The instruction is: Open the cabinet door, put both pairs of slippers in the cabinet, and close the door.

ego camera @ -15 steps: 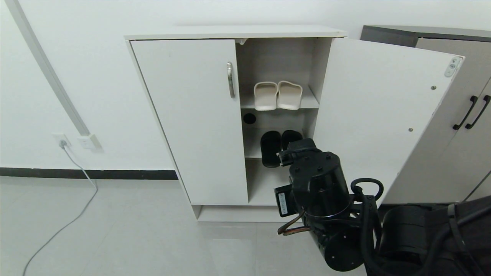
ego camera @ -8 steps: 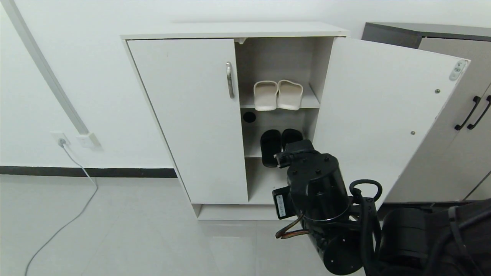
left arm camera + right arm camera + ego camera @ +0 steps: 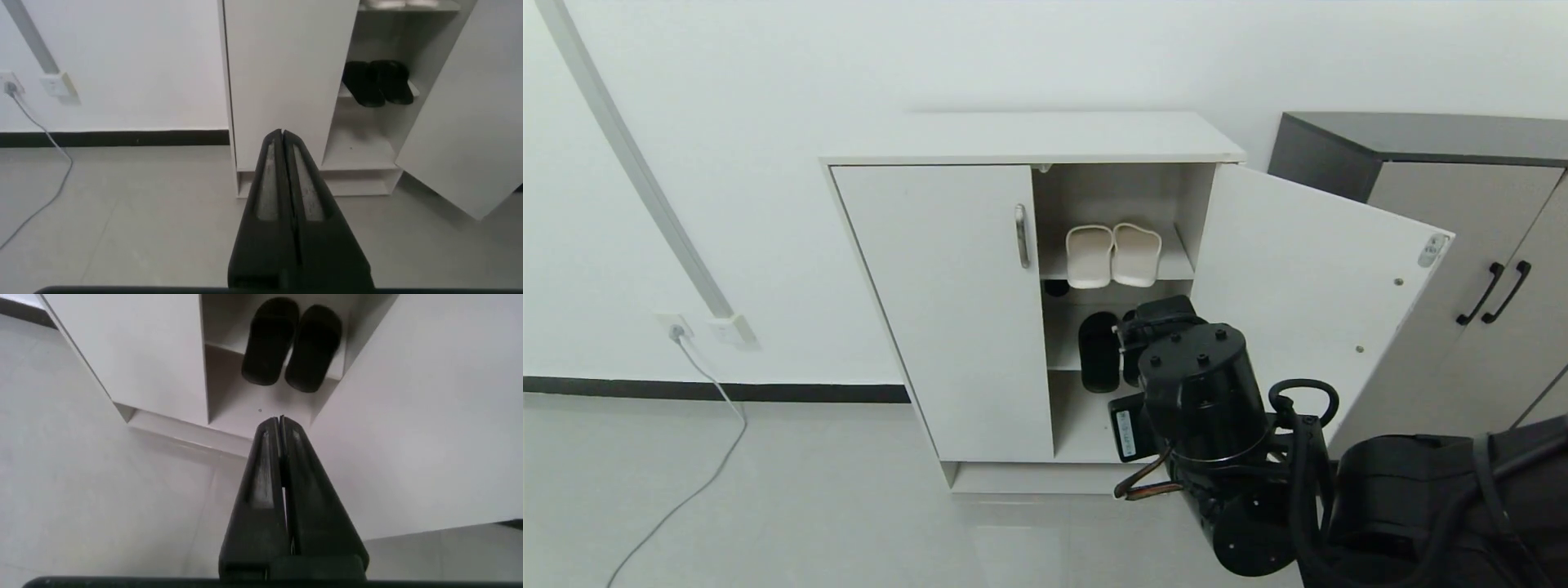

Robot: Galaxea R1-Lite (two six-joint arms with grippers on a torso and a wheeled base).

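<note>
Black cylindrical arm (image 3: 1196, 392), white label (image 3: 1125, 433), looped cable (image 3: 1304, 382), black fingers (image 3: 265, 184)

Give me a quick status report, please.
Left tool and right tool shut, empty. White slippers and black slippers shelved. Right door open; right tool before cabinet.

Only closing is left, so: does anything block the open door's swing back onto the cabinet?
Probably the right gripper itself: shut, it hangs before the cabinet, beside the open door. Black slippers and pale slippers lie on their shelves; nothing else visible.
</note>
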